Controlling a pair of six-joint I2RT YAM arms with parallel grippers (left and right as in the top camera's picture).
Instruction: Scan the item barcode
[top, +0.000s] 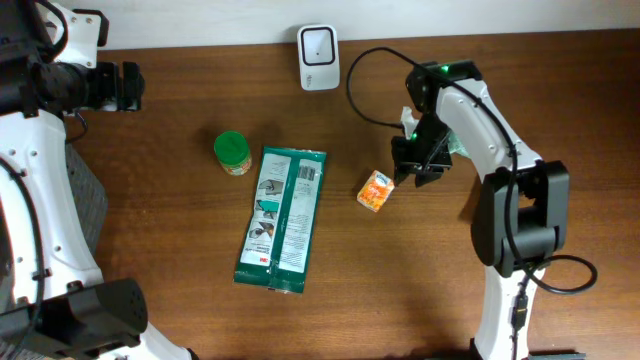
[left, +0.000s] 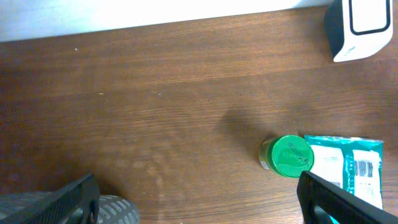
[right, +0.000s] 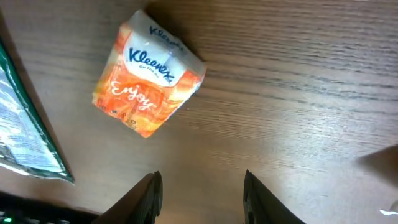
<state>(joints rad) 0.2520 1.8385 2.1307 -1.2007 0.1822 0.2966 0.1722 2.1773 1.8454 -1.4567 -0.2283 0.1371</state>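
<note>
Overhead, I see the small orange Kleenex tissue pack (top: 376, 190) lying on the brown wooden worktop (top: 180, 290), right of centre. The right fingers (top: 420, 172) are just beside it on its right. The white box-shaped barcode scanner (top: 318, 45) stands at the far edge, well apart from the pack. A flat green-and-white plastic packet (top: 283, 218) lies mid-table, with a round green-lidded jar (top: 232, 153) near its far left corner. The left fingers (top: 130, 80) sit at the far left.

On the left wrist view, my left fingers (left: 68, 199) are spread wide with nothing between them. Beyond them are the jar (left: 287, 155), the packet's end (left: 348, 163) and the barcode scanner (left: 360, 28).

On the right wrist view, my right fingers (right: 148, 198) stand apart over bare wood. The tissue pack (right: 149, 78) lies beyond them, unheld and label up, and the packet's edge (right: 25, 130) shows at left.
</note>
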